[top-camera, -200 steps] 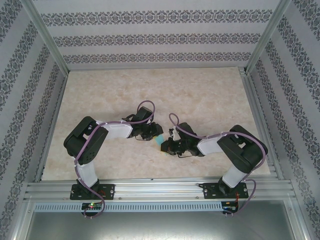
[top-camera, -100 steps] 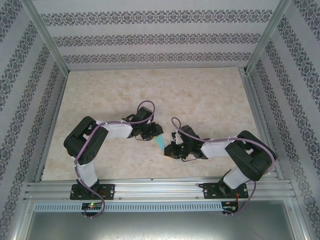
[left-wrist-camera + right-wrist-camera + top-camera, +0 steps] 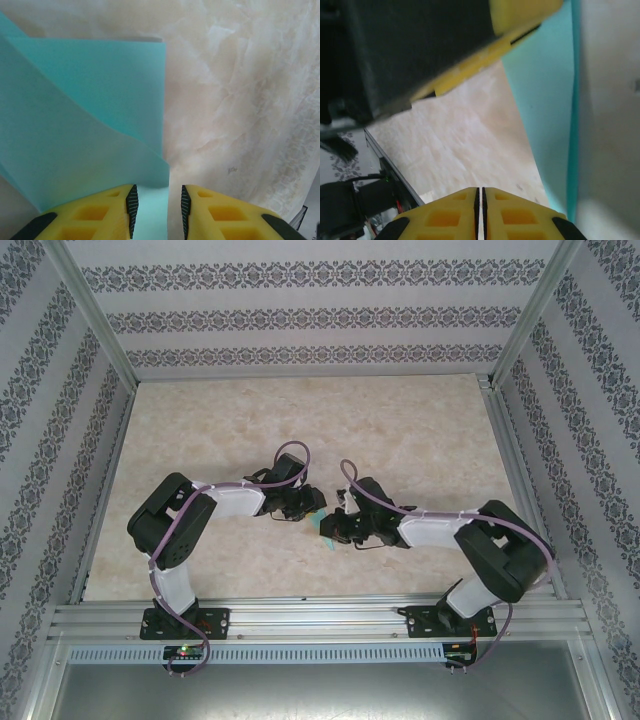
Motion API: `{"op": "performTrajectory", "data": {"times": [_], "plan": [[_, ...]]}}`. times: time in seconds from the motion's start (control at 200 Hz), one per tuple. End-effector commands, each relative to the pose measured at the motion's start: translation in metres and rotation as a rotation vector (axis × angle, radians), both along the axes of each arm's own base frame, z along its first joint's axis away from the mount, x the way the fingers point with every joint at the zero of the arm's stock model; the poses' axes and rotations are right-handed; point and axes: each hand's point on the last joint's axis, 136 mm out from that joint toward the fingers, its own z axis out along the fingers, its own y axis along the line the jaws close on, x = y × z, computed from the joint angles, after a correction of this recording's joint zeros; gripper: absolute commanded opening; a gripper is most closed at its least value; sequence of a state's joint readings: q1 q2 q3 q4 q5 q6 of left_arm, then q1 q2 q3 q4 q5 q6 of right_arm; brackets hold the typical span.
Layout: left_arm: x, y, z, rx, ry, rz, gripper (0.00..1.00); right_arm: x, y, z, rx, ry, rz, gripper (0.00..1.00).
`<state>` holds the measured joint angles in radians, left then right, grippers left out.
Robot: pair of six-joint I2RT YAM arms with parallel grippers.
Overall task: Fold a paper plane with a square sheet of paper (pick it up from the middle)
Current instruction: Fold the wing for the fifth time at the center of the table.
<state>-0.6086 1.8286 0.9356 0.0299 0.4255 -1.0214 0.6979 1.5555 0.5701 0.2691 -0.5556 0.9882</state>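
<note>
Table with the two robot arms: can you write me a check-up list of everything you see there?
Surface: pale, marble-look table.
Job's things: teal paper, partly folded in layers, lying between the two grippers.
Clutter: nothing seen.
Grippers: left gripper open, with paper under the gap; right gripper shut, with no paper seen between its fingers.
Cables: purple cables loop along both arms.
Surroundings: patterned walls; metal frame rail at the near edge.
</note>
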Motion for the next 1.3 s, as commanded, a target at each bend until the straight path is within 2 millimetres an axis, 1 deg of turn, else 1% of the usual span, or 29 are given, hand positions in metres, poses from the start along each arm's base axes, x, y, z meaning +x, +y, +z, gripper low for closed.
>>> {"op": "performTrajectory", "data": {"times": [0.0,0.08,0.185,0.34,0.425,0.515,0.654,0.759,0.884,0.999,1.094,1.194,1.249,1.294], "plan": [[-0.016,0.021,-0.03,0.098,0.082,0.027,0.34,0.013,0.005,-0.002,0.013,0.007,-0.048,0.13],[-0.017,0.022,-0.031,0.1,0.084,0.026,0.34,0.015,0.002,-0.009,-0.003,0.018,-0.059,0.13],[-0.017,0.022,-0.033,0.1,0.088,0.026,0.34,0.01,-0.003,-0.025,-0.035,0.051,-0.061,0.13],[-0.016,0.022,-0.031,0.097,0.085,0.026,0.34,-0.006,-0.011,-0.05,-0.074,0.121,-0.046,0.14],[-0.016,0.022,-0.031,0.101,0.083,0.029,0.34,-0.017,-0.015,-0.058,-0.088,0.15,-0.03,0.14],[-0.016,0.023,-0.032,0.101,0.087,0.032,0.34,-0.026,-0.018,-0.062,-0.096,0.163,-0.019,0.14],[-0.015,0.022,-0.032,0.098,0.086,0.033,0.34,-0.033,-0.023,-0.06,-0.108,0.158,-0.011,0.14],[-0.015,0.022,-0.031,0.098,0.088,0.031,0.34,-0.029,-0.024,-0.051,-0.104,0.129,-0.025,0.13],[-0.015,0.022,-0.031,0.096,0.086,0.03,0.34,-0.016,-0.019,-0.033,-0.089,0.081,-0.049,0.11],[-0.015,0.022,-0.03,0.093,0.084,0.029,0.34,-0.002,-0.007,-0.01,-0.026,0.031,-0.06,0.1],[-0.016,0.022,-0.031,0.092,0.087,0.029,0.34,0.009,0.002,0.003,-0.003,0.002,-0.06,0.1],[-0.016,0.021,-0.031,0.089,0.088,0.027,0.34,0.02,0.008,0.005,-0.006,-0.007,-0.073,0.11],[-0.016,0.021,-0.031,0.09,0.087,0.027,0.34,0.026,0.008,0.0,-0.022,-0.003,-0.089,0.11],[-0.016,0.021,-0.031,0.089,0.087,0.026,0.34,0.028,0.008,-0.009,-0.041,0.011,-0.096,0.11]]}}
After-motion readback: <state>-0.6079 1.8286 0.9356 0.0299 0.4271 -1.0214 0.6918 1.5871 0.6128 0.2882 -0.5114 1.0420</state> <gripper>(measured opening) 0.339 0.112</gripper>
